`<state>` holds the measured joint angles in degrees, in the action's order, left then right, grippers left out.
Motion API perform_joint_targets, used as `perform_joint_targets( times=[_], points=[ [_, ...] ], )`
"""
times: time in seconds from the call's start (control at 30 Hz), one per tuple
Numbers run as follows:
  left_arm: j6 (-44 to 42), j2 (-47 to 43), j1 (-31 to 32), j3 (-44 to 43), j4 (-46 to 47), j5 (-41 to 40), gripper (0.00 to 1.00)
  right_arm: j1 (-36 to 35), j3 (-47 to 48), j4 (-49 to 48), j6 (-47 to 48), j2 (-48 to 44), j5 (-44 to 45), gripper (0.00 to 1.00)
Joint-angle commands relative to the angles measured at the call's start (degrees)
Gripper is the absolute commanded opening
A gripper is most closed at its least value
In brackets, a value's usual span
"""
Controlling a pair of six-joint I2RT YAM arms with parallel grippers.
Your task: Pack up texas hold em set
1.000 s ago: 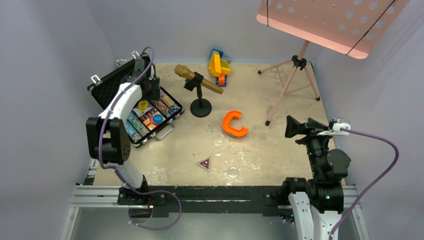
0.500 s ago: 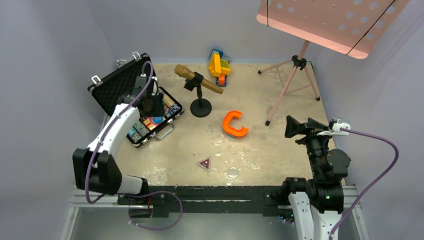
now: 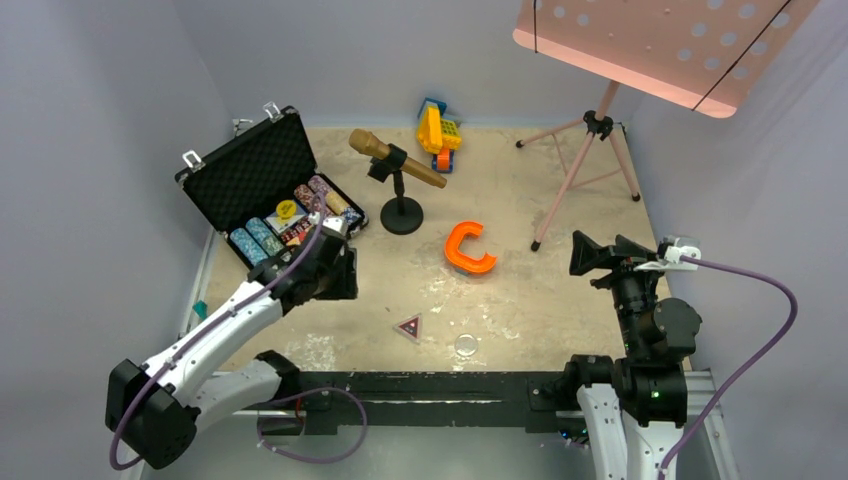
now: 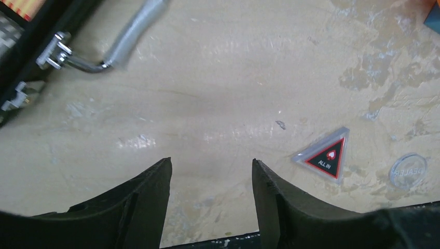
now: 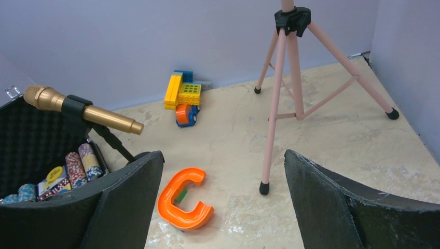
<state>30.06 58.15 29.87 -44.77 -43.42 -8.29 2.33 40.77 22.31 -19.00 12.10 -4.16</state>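
The case [image 3: 262, 172] stands open at the table's [image 3: 520, 290] far left, its foam-lined lid upright and not yet latched. What has changed is the left arm. A second ago it hung over the case's tray; now it has swung out and forward, so that the left gripper [image 4: 210, 167] hovers above bare table just in front of the case, whose silver handle [image 4: 124, 41] shows at the upper left of the wrist view. Its jaws stand well apart with nothing between them. I judge that its business in the tray is finished and that it is going for the next loose piece. The right gripper [image 5: 222, 155] sits back on its own side, jaws spread wide and likewise empty. In the tray the chip rows [image 3: 255, 240] and the yellow button [image 3: 286, 209] are in place (the arm covers the tray's front, so I cannot say what else lies there). Still out on the table are the triangular button [image 4: 326, 160], marked ALL IN, a little to the right of the left gripper, and just beyond it a clear round dealer button [image 4: 408, 170]. Both need collecting before the lid can come down.
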Motion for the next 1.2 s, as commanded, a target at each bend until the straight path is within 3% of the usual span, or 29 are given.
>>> perform_joint_targets(
  times=[0.0,0.27,0.53,1.17],
  points=[
    [12.6,-2.0,6.8,3.9,2.6,-4.6,0.62,0.2,-0.1,-1.7,1.1,0.8,-1.2,0.91],
    [20.8,8.1,17.0,2.8,8.3,-7.0,0.61,0.2,0.0,-1.5,0.9,0.7,-1.4,0.91],
    [23.0,20.6,23.4,-2.7,13.0,-5.3,0.62,0.2,-0.1,-1.7,1.0,0.5,-1.9,0.92],
    [27.9,24.7,29.6,-2.3,12.3,-4.7,0.65,0.2,-0.1,-1.9,1.1,0.5,-2.8,0.92]
  ],
)
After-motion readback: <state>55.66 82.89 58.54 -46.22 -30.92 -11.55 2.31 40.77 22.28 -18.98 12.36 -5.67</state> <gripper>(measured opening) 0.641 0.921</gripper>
